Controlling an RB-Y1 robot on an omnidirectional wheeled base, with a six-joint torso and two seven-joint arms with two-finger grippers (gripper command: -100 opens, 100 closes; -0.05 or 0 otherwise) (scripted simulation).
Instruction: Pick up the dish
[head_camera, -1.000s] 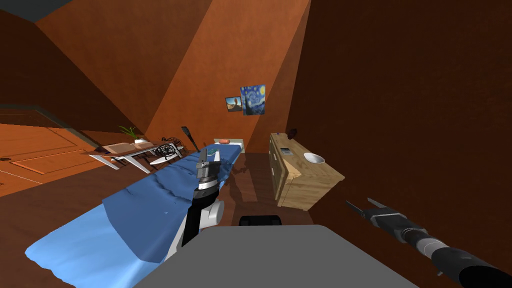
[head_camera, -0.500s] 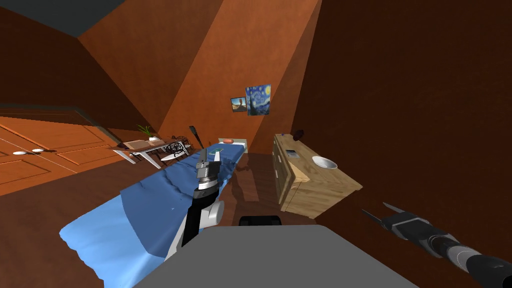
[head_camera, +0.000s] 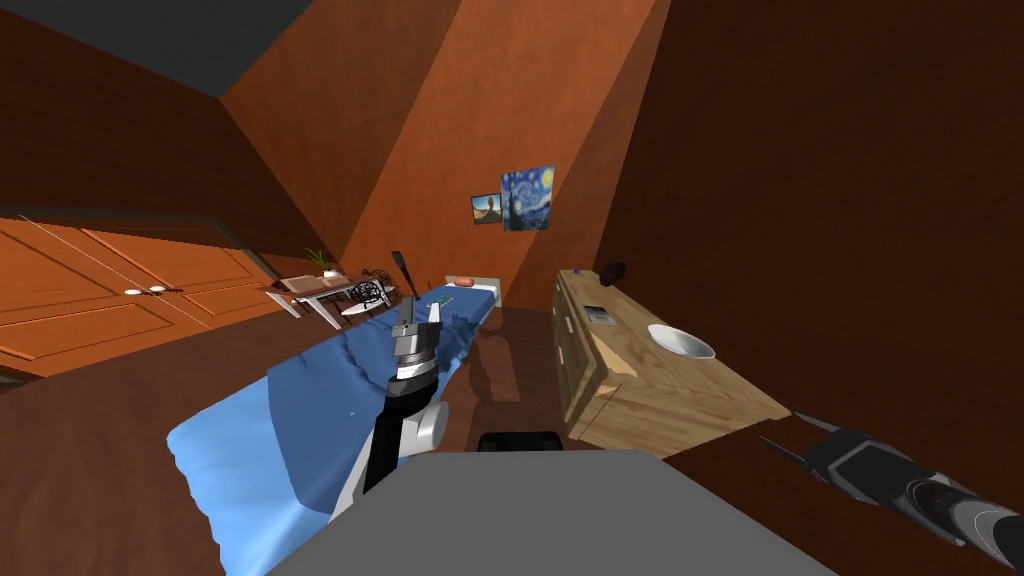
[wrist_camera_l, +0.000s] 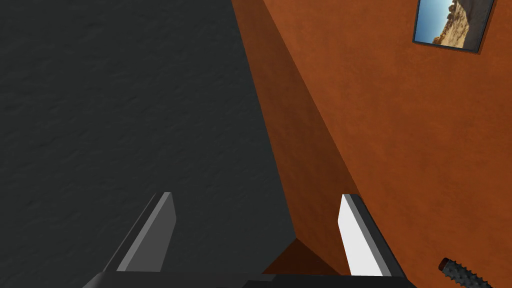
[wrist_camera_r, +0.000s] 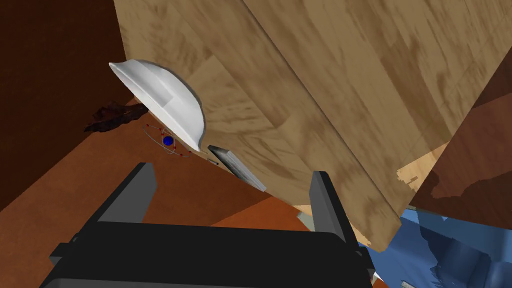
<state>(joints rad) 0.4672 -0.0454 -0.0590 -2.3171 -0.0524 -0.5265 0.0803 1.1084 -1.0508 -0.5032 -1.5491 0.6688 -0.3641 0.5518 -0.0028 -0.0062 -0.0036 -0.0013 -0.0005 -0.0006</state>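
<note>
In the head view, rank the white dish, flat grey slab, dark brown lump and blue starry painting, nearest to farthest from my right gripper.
1. White round dish, on the light wooden dresser's near half, closest to the right gripper.
2. Flat grey slab, mid-top, beyond the dish.
3. Dark brown lump, at the dresser's far end.
4. Blue starry painting, on the orange back wall.

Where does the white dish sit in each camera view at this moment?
Head view: dish on the wooden dresser, right of the blue bed.
Right wrist view: dish ahead of the open right gripper, on that dresser's top.
Left wrist view: the open left gripper aims elsewhere.
Shared landmark: the dresser's wood-grain top.
</note>
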